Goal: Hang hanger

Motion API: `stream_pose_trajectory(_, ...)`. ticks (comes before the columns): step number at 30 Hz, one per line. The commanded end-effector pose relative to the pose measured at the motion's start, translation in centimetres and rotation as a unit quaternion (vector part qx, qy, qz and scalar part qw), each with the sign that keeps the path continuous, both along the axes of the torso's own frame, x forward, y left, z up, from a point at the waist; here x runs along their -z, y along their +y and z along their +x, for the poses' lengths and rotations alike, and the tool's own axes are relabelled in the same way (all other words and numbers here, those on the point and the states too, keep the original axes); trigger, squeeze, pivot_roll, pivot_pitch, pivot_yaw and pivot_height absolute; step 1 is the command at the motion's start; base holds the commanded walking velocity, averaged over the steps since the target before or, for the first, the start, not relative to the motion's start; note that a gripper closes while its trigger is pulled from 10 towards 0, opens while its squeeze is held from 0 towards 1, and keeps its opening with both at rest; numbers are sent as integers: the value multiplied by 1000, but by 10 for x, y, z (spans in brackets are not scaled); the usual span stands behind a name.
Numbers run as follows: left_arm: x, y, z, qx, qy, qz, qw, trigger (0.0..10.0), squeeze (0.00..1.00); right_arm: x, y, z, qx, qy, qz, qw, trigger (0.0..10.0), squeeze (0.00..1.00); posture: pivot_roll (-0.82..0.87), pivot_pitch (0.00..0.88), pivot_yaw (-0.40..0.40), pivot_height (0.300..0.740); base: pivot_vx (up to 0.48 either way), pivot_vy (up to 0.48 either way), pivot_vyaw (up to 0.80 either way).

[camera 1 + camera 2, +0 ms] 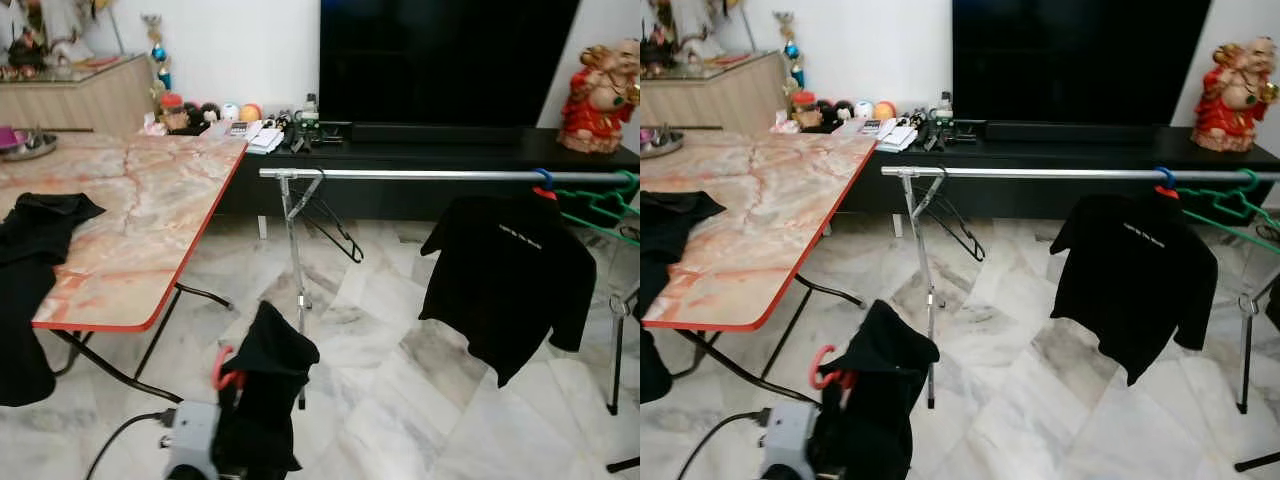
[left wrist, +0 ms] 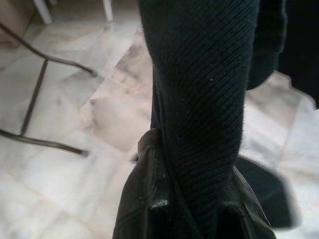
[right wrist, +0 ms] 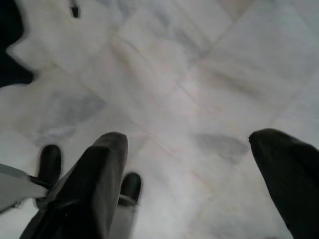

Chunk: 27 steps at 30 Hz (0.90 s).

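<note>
While the left gripper (image 2: 189,209) is low at the near edge of the head views, its two black fingers (image 2: 144,199) are pinched on a black garment (image 1: 270,385) that hangs on a red hanger (image 1: 226,370). The red hook pokes out on the left side of the cloth. So the thing to hang is in the robot's grip, down near the marble floor (image 1: 400,400), and not on the rail yet. The right gripper (image 3: 189,184) points down at the bare floor, with its fingers spread wide and nothing between them. A bit farther on, to the left, is a folding table (image 1: 150,230) with a pink marble top and a red edge. Another black cloth (image 1: 35,260) lies over its near left corner and droops off the edge. Past the held garment stands the clothes rack, and its silver rail (image 1: 420,174) runs from the middle to the right. A black wire hanger (image 1: 325,215) with nothing on it hangs near the left end of the rail. A black shirt (image 1: 510,280) hangs toward the right end, and just beside it are green hangers (image 1: 600,205). Far back there is a low black cabinet (image 1: 450,150) along the wall, with a red statue (image 1: 598,95) at its right end. I think the job is about half done: the hanger is picked up. What is left is to lift it, reach the rail, and hook it on the open part between the wire hanger and the shirt.
</note>
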State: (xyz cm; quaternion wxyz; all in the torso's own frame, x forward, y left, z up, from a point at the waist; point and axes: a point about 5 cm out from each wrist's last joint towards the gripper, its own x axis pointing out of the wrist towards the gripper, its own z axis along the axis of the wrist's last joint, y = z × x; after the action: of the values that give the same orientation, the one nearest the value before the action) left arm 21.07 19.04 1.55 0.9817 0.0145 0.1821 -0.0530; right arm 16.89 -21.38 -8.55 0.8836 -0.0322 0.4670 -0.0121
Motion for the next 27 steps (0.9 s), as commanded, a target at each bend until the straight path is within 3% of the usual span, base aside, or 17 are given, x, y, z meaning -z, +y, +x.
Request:
stream_pose_trajectory(1,-9,-5,8,6,-24,-6,1000,10000,0,1,-12,-8,11,10,-13,1000,10000,0,136,29,-21,740,322,0,0)
stream_pose_trajectory(22,-8,-6,5,-7,-22,-17,1000,10000,0,0,-14,-7,5,12,-14,1000,10000,0,123,53,-24,740,330,0,0)
stream_pose_trajectory(27,-7,-3,5,-12,-17,-15,1000,10000,0,0,-13,-7,1,13,-15,1000,10000,0,128,57,-23,740,104,0,0)
